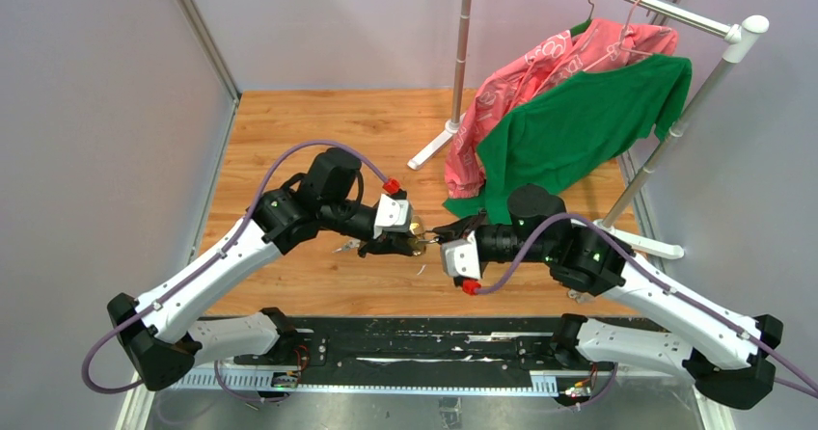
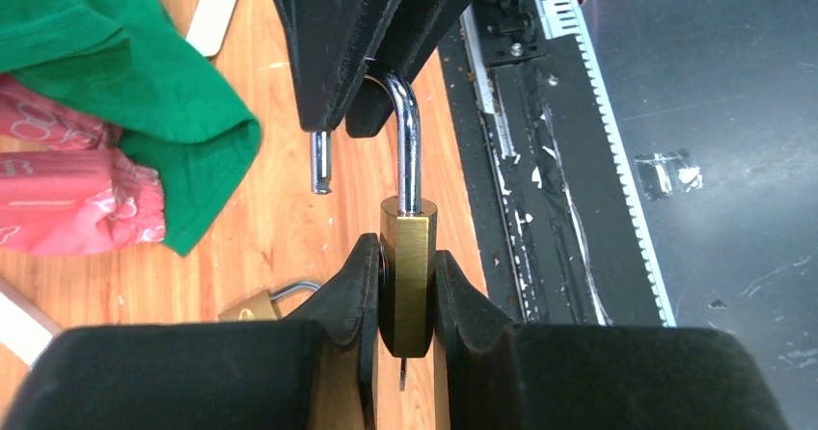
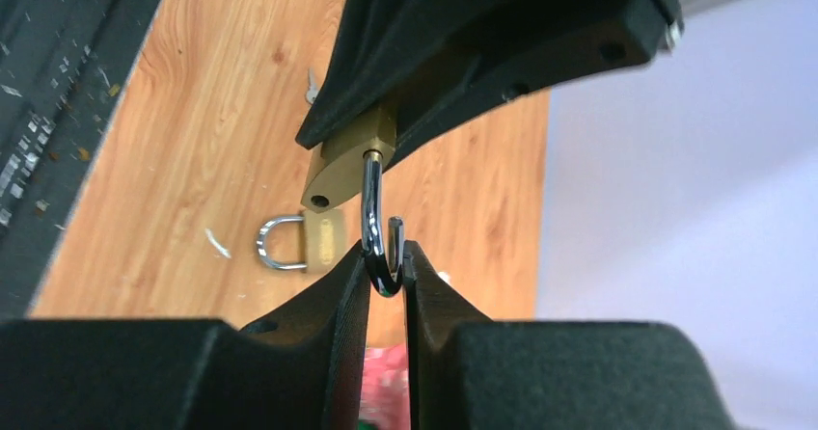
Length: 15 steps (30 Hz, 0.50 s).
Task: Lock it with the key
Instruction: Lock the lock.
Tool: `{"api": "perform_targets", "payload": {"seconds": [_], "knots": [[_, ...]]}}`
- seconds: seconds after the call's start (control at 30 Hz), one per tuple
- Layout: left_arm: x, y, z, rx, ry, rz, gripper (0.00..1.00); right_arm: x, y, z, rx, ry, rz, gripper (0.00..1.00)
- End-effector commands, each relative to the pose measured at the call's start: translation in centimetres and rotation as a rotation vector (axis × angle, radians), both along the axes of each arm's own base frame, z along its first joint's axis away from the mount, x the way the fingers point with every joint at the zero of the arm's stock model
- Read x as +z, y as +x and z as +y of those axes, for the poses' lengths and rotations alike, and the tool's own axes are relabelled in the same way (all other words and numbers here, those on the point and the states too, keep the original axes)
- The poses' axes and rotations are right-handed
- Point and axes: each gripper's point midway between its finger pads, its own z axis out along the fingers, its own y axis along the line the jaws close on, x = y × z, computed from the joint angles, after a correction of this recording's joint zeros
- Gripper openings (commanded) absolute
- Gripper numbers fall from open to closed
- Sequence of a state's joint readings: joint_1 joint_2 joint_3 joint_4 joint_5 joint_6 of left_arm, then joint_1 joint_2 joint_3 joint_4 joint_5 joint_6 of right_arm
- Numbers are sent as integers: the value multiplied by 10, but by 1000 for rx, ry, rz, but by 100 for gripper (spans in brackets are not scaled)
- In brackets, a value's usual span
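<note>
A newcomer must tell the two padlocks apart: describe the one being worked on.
Over the wooden table, where the two arms meet, the padlock is held in the air. The left gripper clamps its brass body, the right gripper its shackle. Unlike the other padlock lying flat on the wood, its shackle stands open.

Near the camera the left gripper (image 2: 405, 255) is clamped on the brass padlock (image 2: 406, 285), one finger on each flat side, body upright. Its steel shackle (image 2: 411, 150) stands open – the free end hangs clear of the body – and its bend is pinched farther off by the right gripper (image 2: 349, 112). A second padlock (image 2: 253, 305) lies on the wooden table (image 2: 280, 218) to the left (partly hidden by a finger). Green cloth (image 2: 125, 64) and pink cloth (image 2: 68, 199) lie far left; a white toothed rail (image 2: 596, 131) runs along the right.
</note>
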State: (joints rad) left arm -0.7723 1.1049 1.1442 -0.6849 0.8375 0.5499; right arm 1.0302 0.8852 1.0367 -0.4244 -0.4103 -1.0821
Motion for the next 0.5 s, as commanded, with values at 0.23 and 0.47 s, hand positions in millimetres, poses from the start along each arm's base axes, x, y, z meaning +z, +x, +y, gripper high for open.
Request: {"api": "perform_targets", "payload": {"seconds": [0.23, 0.47], "knots": [[27, 20, -4, 79, -66, -102, 0, -4, -15, 2, -363, 150, 865, 12], [27, 16, -3, 64, -72, -92, 0, 8, 2, -6, -468, 255, 864, 60]]}}
